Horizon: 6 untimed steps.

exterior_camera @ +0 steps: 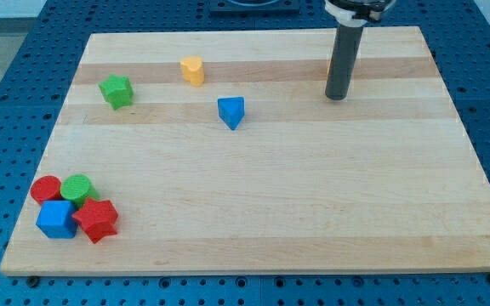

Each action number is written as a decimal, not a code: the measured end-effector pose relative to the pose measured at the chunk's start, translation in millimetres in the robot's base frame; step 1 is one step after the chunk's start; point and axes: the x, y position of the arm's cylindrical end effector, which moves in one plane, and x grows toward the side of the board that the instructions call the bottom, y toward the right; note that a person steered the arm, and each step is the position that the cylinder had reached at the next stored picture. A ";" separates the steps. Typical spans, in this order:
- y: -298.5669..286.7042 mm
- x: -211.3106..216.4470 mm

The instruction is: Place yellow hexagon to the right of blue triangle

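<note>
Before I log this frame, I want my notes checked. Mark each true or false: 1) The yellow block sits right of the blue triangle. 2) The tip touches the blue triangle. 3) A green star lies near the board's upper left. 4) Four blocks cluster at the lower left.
1) False: the yellow block lies up and left of the blue triangle.
2) False: my tip stands well to its right, apart.
3) True: the green star.
4) True: red cylinder, green cylinder, blue cube, red star.
</note>
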 end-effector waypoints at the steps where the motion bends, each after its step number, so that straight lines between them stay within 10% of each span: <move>1: 44.1 -42.8; 3: 30.1 -93.3; 6: -30.1 27.8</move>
